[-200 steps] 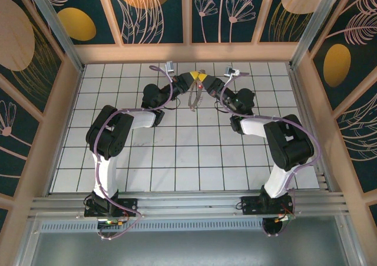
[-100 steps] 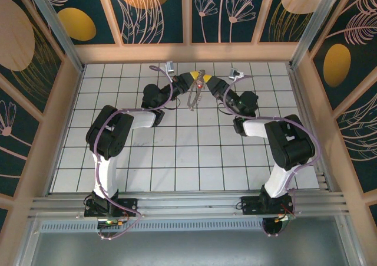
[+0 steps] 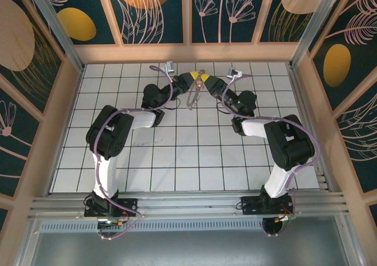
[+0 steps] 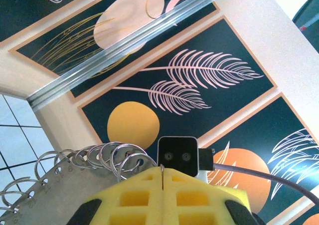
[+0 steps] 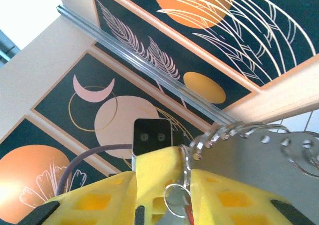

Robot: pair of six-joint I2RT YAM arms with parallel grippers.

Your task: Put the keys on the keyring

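Both arms are raised and meet at the back middle of the tiled floor. My left gripper (image 3: pixel 189 79) (image 4: pixel 163 171) is shut on one wire ring of the keyring (image 3: pixel 191 98) (image 4: pixel 65 185), a silvery plate edged with several loops. The keyring (image 5: pixel 259 160) also reaches into the right wrist view. My right gripper (image 3: pixel 204 82) (image 5: pixel 164 205) faces the left one with its jaws apart. Between those jaws sit the left gripper's yellow tip and the keys (image 3: pixel 200 85) (image 5: pixel 189 216): a red head on a small ring that hangs at the keyring's loop. I cannot tell whether the red head touches the right finger.
The white tiled floor (image 3: pixel 177 154) stretches below the raised arms. Wooden-framed painted walls (image 3: pixel 188 18) close in the back and both sides. An aluminium rail (image 3: pixel 188 204) runs along the near edge by the arm bases.
My right gripper was shut a second ago and its jaws have come apart. Its wrist has shifted slightly right. The left arm has held still with the keyring.
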